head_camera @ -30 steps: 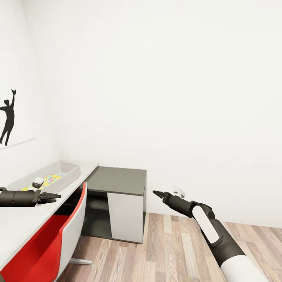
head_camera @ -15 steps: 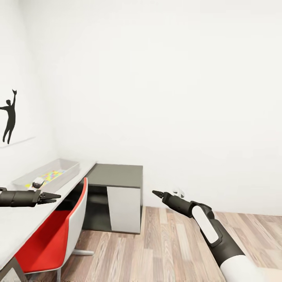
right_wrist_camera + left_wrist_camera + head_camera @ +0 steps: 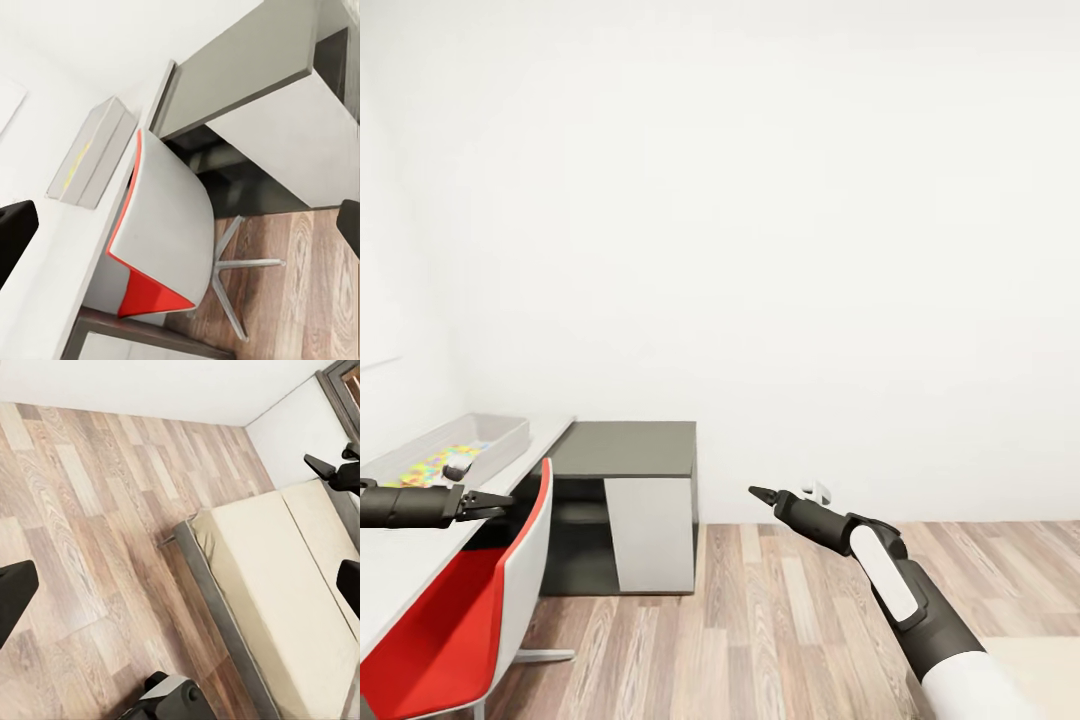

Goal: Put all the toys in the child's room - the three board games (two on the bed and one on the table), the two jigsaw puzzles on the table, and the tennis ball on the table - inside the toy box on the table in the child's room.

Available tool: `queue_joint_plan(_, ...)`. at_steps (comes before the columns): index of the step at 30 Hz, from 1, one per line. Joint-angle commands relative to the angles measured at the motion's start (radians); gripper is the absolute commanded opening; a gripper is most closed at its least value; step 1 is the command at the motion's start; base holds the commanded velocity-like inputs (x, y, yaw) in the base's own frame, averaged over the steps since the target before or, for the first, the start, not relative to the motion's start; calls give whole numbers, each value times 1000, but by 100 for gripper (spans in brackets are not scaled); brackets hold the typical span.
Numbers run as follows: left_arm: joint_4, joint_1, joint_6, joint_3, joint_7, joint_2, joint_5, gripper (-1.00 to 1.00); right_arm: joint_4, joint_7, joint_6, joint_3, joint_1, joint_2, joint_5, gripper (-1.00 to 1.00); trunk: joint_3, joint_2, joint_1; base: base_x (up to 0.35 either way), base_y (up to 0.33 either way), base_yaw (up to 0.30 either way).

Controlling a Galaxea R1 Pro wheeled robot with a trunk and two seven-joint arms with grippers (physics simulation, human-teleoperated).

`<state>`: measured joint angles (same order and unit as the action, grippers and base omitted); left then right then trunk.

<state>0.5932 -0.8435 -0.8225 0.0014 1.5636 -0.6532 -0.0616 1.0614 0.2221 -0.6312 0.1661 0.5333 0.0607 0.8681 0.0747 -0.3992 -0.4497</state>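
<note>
White-walled room, both end effectors empty and open.

view turned right, wall silhouette gone from sight, table [image 3: 420, 560] further left

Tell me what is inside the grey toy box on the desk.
In the head view, the toy box holds a multicoloured jigsaw-patterned sheet. The near wall and the left arm hide the rest of the floor.
</note>
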Motion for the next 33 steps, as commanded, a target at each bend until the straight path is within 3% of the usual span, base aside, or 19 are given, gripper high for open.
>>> queue_joint_plan(1, 0, 0, -10, 0, 7, 0, -7, 100, 0, 2, -2, 1, 1, 1, 0, 100, 0, -1, 0, -49, 0, -114)
queue_joint_plan(10, 0, 1, -10, 0, 7, 0, -6, 100, 0, 2, -2, 1, 1, 1, 0, 100, 0, -1, 0, -96, 0, -29)
queue_joint_plan(33, 0, 1, -10, -4, 7, 2, -7, 100, 2, 2, -2, 1, 1, -2, 0, 100, 2, -1, 0, -300, -41, -39)
